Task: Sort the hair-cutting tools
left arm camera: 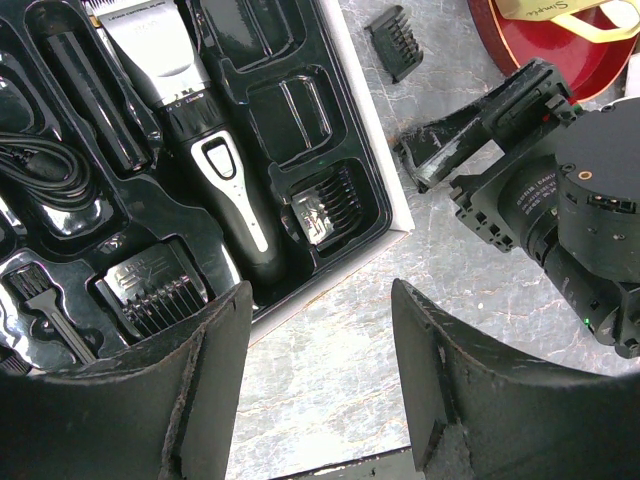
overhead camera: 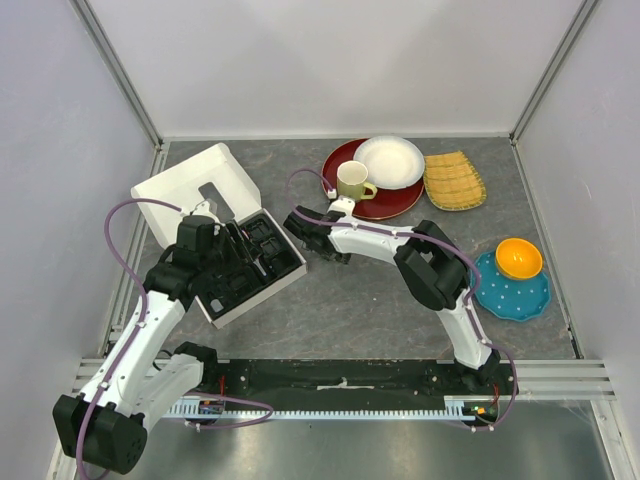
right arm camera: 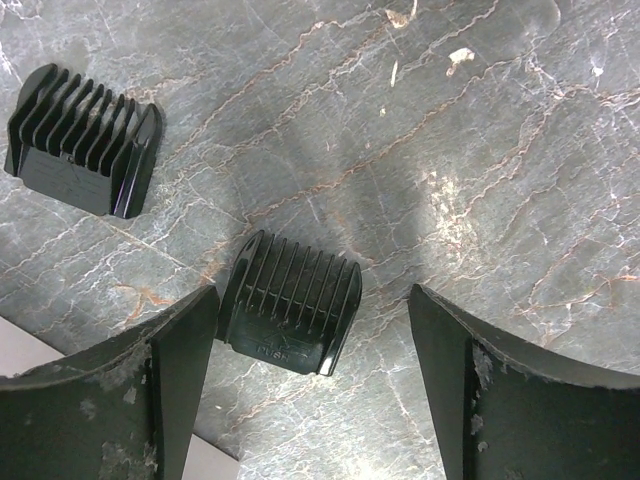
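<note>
The white box (overhead camera: 185, 185) holds a black tray (left arm camera: 250, 100). In it lie the black-and-silver clipper (left arm camera: 215, 170), a black cord (left arm camera: 40, 175), a black cylinder (left arm camera: 100, 90) and two comb guards, one (left arm camera: 325, 205) right of the clipper, the other (left arm camera: 150, 290) left of it. My left gripper (left arm camera: 320, 340) is open and empty above the tray's right edge (overhead camera: 245, 250). My right gripper (right arm camera: 312, 340) is open, low over the table beside the tray (overhead camera: 298, 224). A comb guard (right arm camera: 290, 303) lies between its fingers, next to the left finger. Another guard (right arm camera: 85, 140) lies farther off.
A yellow mug (overhead camera: 352, 180) and a white bowl (overhead camera: 390, 160) sit on a red plate (overhead camera: 385, 205) at the back. A bamboo mat (overhead camera: 454, 180) lies beside them. An orange bowl (overhead camera: 519, 258) rests on a blue plate (overhead camera: 510, 295) at the right.
</note>
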You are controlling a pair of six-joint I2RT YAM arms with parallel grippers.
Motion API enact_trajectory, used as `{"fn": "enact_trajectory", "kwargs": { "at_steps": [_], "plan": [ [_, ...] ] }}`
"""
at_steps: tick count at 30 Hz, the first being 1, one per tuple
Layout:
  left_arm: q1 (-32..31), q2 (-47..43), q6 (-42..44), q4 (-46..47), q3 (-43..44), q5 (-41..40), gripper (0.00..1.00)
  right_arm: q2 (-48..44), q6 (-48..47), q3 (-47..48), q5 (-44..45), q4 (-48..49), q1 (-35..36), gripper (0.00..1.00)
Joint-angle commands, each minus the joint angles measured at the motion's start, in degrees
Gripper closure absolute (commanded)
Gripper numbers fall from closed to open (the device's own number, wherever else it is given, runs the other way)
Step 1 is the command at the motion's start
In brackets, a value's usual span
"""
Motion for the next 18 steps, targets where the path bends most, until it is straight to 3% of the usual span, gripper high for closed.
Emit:
{"fn": "enact_trajectory", "kwargs": {
  "at_steps": [1, 5, 13, 18],
  "plan": [
    [0.3, -0.7, 2.0, 1.4, -0.1, 1.0, 0.35, 5.0, 1.5, 0.2, -5.7, -2.2, 0.4, 0.17],
    [0.3, -1.0, 1.9, 1.4, -0.1, 0.9, 0.35, 6.0, 1.4, 0.4, -6.6, -3.5, 0.6, 0.23],
    [0.2, -1.1, 1.7, 1.4, -0.4, 1.0, 0.35, 5.1, 1.7, -1.9, -6.4, -3.2, 0.9, 0.47],
    [0.2, -1.0, 2.4, 1.7, -0.4, 2.5, 0.35, 0.7, 0.5, -3.7, -4.4, -0.5, 0.8, 0.53]
  ]
}}
